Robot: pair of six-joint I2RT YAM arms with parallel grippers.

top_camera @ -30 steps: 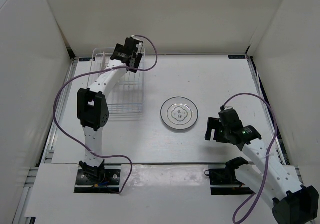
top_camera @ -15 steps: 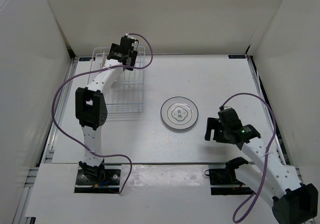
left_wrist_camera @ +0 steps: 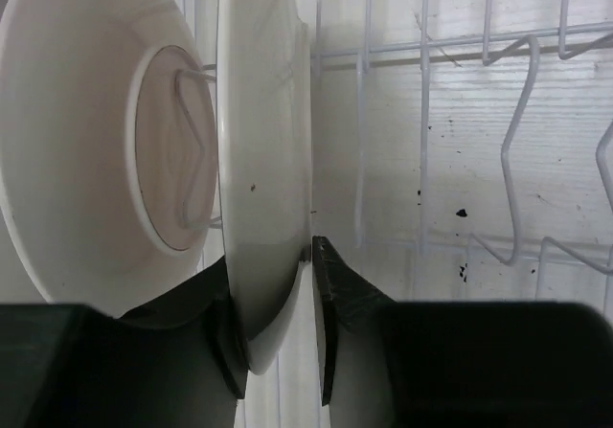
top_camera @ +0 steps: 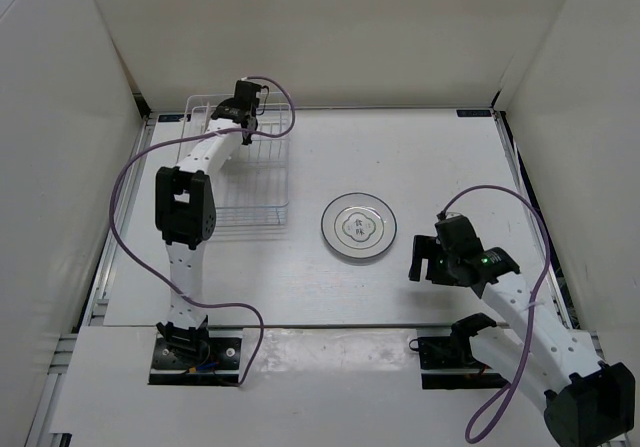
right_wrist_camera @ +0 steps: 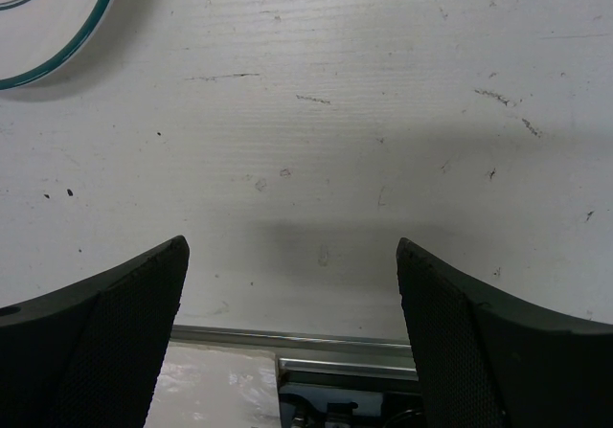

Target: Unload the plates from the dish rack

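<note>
Left pincer [left_wrist_camera: 276, 284] is sliding far-left along the dish rack [top_camera: 255, 202], now straddling an upright plate [left_wrist_camera: 263, 160]. Can't tell if it's clamping yet.

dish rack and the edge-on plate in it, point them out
dish rack [top_camera: 255, 192], top external view, its wire floor
edge-on plate [left_wrist_camera: 263, 160], left wrist view, its rim

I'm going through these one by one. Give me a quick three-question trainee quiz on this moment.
1. True or false: the right gripper holds a plate.
2. How many plates stand in the dish rack in the left wrist view? A one, B two, C four.
3. What sits between the left gripper fingers?
Key: 1 false, it is open and empty. 2 B, the gripped plate and the plate beside it. 3 The gripped plate's rim.
</note>
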